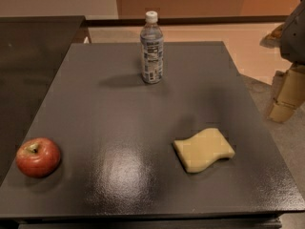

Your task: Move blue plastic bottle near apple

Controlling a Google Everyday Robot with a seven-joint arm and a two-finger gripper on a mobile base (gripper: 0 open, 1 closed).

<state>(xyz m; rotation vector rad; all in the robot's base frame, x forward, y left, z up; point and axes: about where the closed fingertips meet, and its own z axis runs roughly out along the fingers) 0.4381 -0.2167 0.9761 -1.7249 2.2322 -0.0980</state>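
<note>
The blue plastic bottle (pixel 151 49) stands upright at the far middle of the dark table (pixel 143 104), white cap on top, label facing me. The red apple (pixel 38 157) rests at the near left corner of the table, stem up. They are far apart, with most of the tabletop between them. My gripper (pixel 285 99) hangs at the right edge of the view, beyond the table's right side and over the floor, well away from the bottle and holding nothing that I can see.
A pale yellow wavy sponge (pixel 204 149) lies on the near right part of the table. A second dark surface (pixel 33 56) adjoins the table on the left. Tan floor (pixel 248 46) lies behind and to the right.
</note>
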